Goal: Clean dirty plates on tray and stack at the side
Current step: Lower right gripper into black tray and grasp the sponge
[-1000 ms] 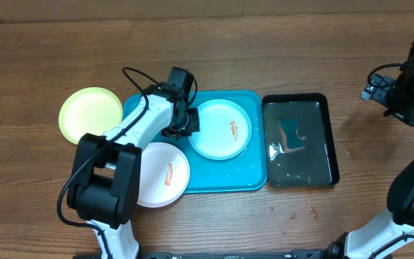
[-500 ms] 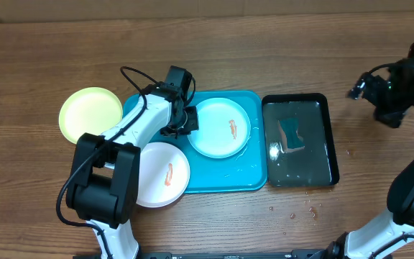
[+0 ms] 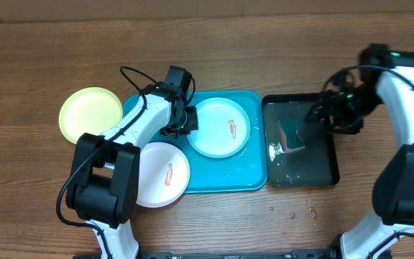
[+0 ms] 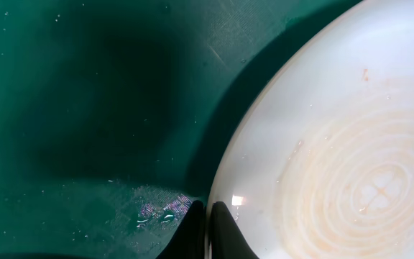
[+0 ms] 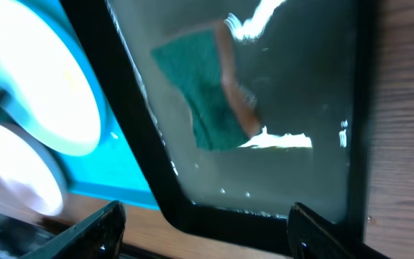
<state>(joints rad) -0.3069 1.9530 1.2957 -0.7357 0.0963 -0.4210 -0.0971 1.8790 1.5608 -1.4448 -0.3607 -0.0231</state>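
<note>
Nearest the robot, the white plate (image 3: pixel 165 174) lies half on the front-left corner of the turquoise tray (image 3: pixel 244 181), with an orange-red smear on its middle. Behind it, the light blue plate (image 3: pixel 220 128) sits fully on the tray and is smeared too. The left gripper (image 4: pixel 206 232) is at this plate's left edge. Overhead, the arm hides its jaws, but the left wrist camera shows them pinching the plate's rim, over wet tray floor. Farther left, off the tray, the yellow-green plate (image 3: pixel 90 114) rests on the wooden table (image 3: pixel 214 43).

Right of the tray is a black tray (image 3: pixel 297 97) of water. The right gripper (image 5: pixel 207 217) hovers over it, jaws spread wide with nothing between them. Its own camera shows a green-topped sponge (image 5: pixel 207 101) lying in the water.
</note>
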